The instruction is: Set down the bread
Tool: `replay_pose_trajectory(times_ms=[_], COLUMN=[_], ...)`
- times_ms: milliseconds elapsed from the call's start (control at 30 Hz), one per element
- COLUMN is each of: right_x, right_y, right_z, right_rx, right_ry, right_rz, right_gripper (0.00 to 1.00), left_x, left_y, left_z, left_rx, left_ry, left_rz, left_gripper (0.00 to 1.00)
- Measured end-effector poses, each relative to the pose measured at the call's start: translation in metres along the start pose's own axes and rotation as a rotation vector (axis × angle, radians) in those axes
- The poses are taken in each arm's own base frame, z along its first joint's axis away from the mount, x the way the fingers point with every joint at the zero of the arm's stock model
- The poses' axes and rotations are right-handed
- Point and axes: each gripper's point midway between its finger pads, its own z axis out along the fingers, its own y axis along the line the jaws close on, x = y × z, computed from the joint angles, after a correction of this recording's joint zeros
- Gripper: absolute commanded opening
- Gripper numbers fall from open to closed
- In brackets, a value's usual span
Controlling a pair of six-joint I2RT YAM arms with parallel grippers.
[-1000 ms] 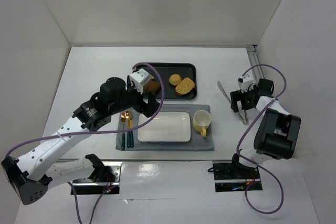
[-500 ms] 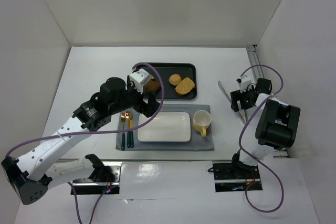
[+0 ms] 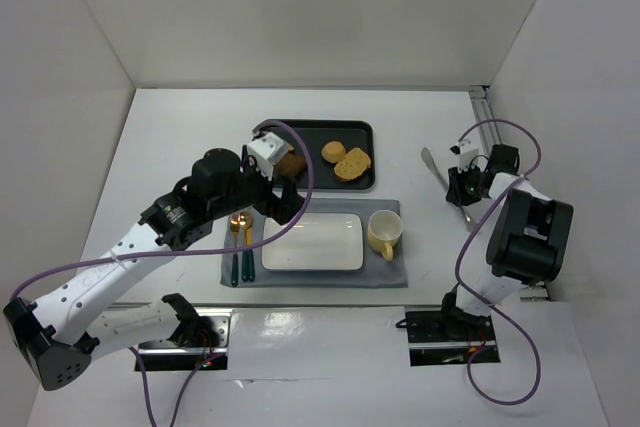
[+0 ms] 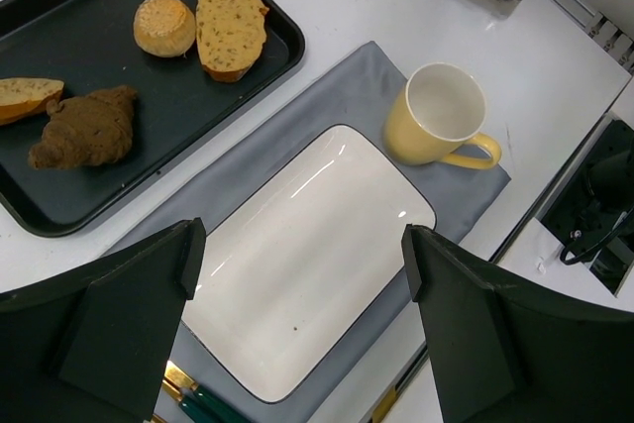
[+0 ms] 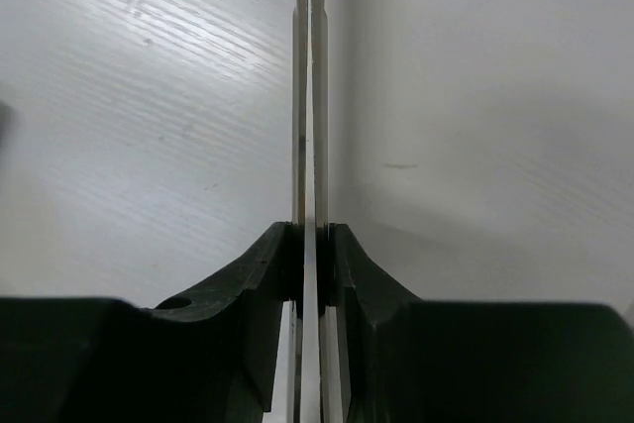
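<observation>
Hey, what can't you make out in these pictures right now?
- Top view: the left arm covers the tray's left end, hiding part of the croissant.
- Left wrist view: the left edge cuts off the roll piece; the bottom edge, the cutlery.
- Right wrist view: the tongs' tips run past the top edge; the bread is outside it.

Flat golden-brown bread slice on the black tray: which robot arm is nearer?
Left. The left fingers hang open above the white rectangular plate, beside the black tray holding the bread slice; the right fingers clamp metal tongs far to the right.
</observation>
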Motion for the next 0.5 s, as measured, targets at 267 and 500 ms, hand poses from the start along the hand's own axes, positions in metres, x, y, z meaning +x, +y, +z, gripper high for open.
replay_pose_trajectory(times_ms=[267, 500], right_x=[-0.097, -0.169], right_y=[0.023, 0.095], right_z=[-0.055, -0.073], right_rx=[-0.065, -0.203], right_ry=[-0.163, -0.268], right_rz=[-0.089, -0.238], right_gripper=[0.32, 0.49], left_x=[-0.002, -0.002], left_y=[0.003, 0.007], left_z=[-0.001, -0.001], left_rx=[-0.019, -0.042], left_ry=[-0.008, -0.011], left_rz=[0.001, 0.002], left_gripper=[1.00, 1.00])
